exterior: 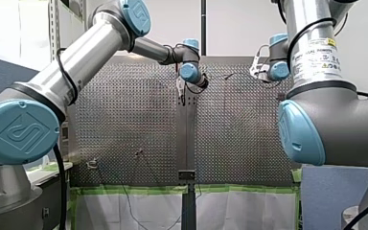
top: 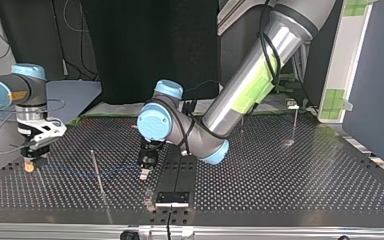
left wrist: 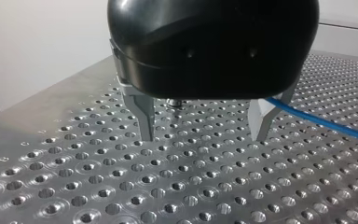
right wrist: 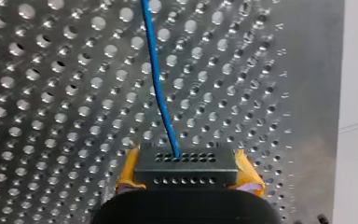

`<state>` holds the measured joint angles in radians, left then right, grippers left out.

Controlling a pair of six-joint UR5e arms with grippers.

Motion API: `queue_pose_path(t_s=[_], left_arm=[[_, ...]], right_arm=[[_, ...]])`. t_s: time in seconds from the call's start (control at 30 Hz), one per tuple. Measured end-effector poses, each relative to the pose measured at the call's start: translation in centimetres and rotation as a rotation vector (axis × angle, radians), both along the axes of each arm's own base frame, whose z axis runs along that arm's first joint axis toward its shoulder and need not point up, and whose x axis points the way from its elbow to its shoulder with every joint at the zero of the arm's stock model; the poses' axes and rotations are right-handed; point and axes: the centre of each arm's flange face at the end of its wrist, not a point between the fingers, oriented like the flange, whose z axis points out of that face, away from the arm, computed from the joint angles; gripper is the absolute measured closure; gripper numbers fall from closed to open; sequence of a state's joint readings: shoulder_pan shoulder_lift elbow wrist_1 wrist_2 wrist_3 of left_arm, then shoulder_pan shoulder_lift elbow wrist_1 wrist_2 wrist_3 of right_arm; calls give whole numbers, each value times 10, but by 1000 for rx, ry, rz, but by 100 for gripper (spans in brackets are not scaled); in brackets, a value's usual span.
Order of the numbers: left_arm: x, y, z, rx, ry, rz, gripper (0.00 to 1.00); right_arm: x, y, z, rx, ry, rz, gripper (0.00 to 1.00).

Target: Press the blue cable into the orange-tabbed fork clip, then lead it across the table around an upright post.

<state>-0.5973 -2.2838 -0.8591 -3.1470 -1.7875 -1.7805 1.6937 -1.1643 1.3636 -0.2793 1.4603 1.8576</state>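
The blue cable (top: 87, 171) lies low over the perforated table (top: 290, 180), running from my right gripper (top: 34, 159) at the top view's left, past a thin upright post (top: 97, 170), to my left gripper (top: 144, 175). My left gripper (left wrist: 203, 136) hangs open just above the plate. The cable (left wrist: 324, 122) passes in front of one of its metal fingers (left wrist: 262, 122), and nothing sits between them. In the right wrist view the cable (right wrist: 157, 79) runs straight ahead out of my right gripper (right wrist: 186, 169), which looks shut on it, yellow pads at both sides. A small orange piece (top: 28, 167) shows under that gripper.
Two more upright posts (top: 295, 122) (top: 242, 121) stand at the top view's far right. A black bracket (top: 172, 198) sits on the table's middle seam near the top view's front edge. A small fixture (exterior: 93, 164) and a short pin (exterior: 138, 153) sit low left in the front view.
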Motion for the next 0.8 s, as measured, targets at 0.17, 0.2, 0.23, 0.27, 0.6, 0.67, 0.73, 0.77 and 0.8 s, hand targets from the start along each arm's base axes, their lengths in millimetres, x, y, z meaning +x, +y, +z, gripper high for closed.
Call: queue_pose_path(t_s=[0.17,0.2,0.23,0.27,0.6,0.67,0.73,0.77,0.8], left_arm=[[0,0,0,-1,0,0,0],[0,0,0,-2,0,0,0],[0,0,0,-2,0,0,0],[0,0,0,-2,0,0,0],[1,2,-12,-3,15,-5,0],[2,4,-19,-3,20,-5,0],[3,7,-28,-2,26,-5,0],[3,7,-30,-1,28,-4,0],[3,8,-33,0,31,-4,0]], right_arm=[[4,0,-11,18,5,7,100],[5,-1,-13,22,6,9,100],[7,-1,-17,28,7,10,100],[7,-1,-20,33,8,12,100],[17,-2,-46,74,24,25,100],[19,-1,-49,78,26,29,100],[21,-1,-51,81,28,31,100],[22,-1,-52,82,29,32,100],[23,-1,-53,83,30,32,100]])
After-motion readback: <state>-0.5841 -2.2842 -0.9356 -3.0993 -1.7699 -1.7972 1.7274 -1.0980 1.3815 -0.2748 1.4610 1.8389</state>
